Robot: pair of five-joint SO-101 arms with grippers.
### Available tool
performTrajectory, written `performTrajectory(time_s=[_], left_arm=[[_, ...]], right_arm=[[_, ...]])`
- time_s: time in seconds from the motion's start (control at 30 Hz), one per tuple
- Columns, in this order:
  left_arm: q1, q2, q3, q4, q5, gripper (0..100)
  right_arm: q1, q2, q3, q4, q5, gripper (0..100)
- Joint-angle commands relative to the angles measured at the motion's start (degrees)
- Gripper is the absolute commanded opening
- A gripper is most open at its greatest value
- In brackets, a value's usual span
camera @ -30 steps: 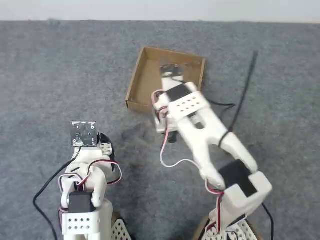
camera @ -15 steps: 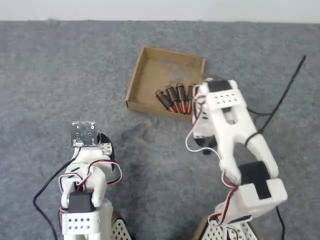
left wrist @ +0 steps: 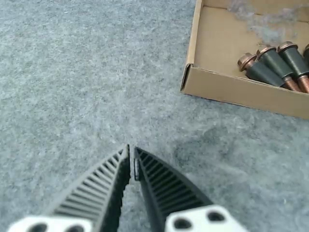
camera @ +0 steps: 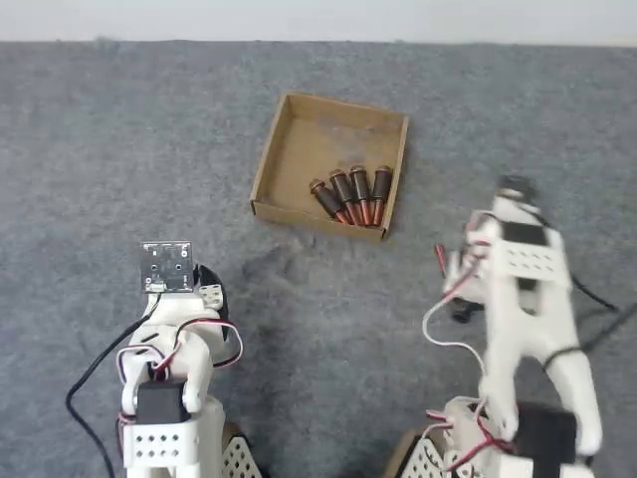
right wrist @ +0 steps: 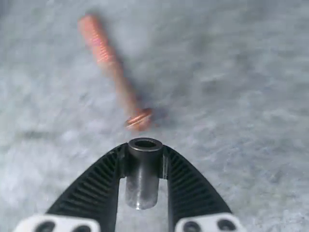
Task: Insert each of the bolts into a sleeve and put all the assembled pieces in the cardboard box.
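The cardboard box (camera: pixel 289 149) sits on the grey carpet with several assembled bolt-and-sleeve pieces (camera: pixel 353 197) lying side by side along its near wall. My right gripper (right wrist: pixel 145 151) is shut on a dark sleeve (right wrist: pixel 142 186), held with its bore facing outward. Just beyond it on the carpet lies a loose copper bolt (right wrist: pixel 113 67), head toward the sleeve. That bolt (camera: pixel 440 257) lies right of the box, beside the right arm (camera: pixel 523 269). My left gripper (left wrist: pixel 131 149) is shut and holds nothing, low over the carpet short of the box's (left wrist: pixel 231 89) near corner.
Grey carpet covers the whole table. The left arm (camera: pixel 169 339) stands at the front left with a dark circuit board on its wrist. Cables trail from both arms. Open carpet lies left of the box and between the arms.
The right arm has swung from over the box out to the right and back, uncovering the pieces in the box. The left arm has not moved.
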Motion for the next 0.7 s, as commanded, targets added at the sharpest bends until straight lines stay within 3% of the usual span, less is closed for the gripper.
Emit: performTrajectory(time_s=[0.0, 0.27, 0.47, 0.67], left_arm=[[-0.3, -1.2, -0.5, -1.1, 0.8, 1], [0.0, -1.2, -0.5, -1.3, 0.5, 1], [0.3, -1.2, -0.5, -3.4, 0.5, 1], [6.7, -1.2, -3.6, -2.4, -5.7, 1]], right_arm=[[8.5, -5.2, 3.4, -5.5, 0.8, 0.7], [20.9, -5.1, 8.4, -9.6, 0.9, 0.7], [27.5, -5.1, 13.8, -21.5, 0.9, 0.7], [28.7, -5.1, 14.2, -23.7, 0.9, 0.7]])
